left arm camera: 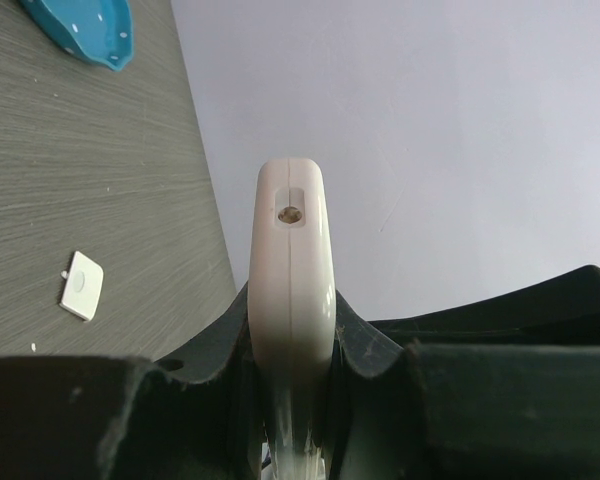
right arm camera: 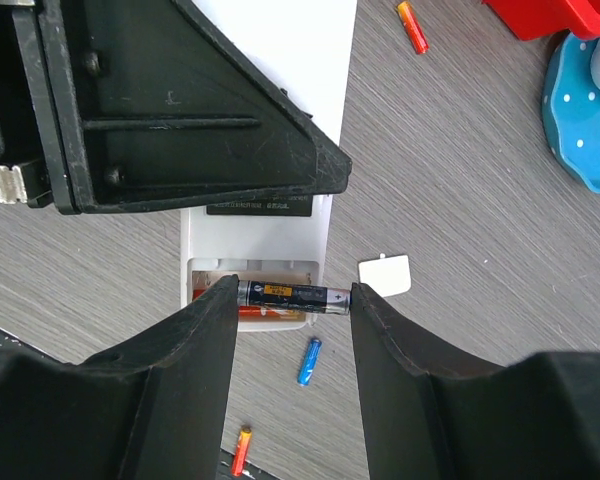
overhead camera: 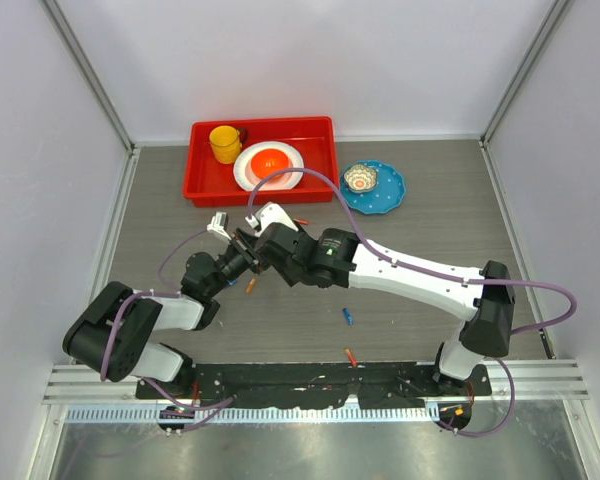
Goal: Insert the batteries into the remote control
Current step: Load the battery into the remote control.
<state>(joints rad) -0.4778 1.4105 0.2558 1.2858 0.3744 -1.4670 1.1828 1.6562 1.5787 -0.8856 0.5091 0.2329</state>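
The right gripper [right arm camera: 292, 300] pinches a dark battery [right arm camera: 280, 294] end to end between its fingertips, directly over the open compartment of the white remote control [right arm camera: 265, 235]; the left gripper [left arm camera: 292, 312] is clamped on the remote's body, just beyond the right jaws. Likely trouble: the fingertips cover both battery ends, so they may foul the compartment walls and keep the cell from seating; the end at the fingertip nearer the cover seems to overhang the remote's edge, so it could land on the rim and spring away on release; a downward push might also twist the remote in the left jaws; polarity cannot be read. Count: one remote; one battery between the right jaws; one orange battery [right arm camera: 265, 313] already in the compartment just beneath them; five loose batteries [overhead camera: 348, 316] on the table [overhead camera: 426, 324] outside both jaws, three orange or red and two blue; one white battery cover [right arm camera: 385, 275] lying on the table well below the right fingertips.
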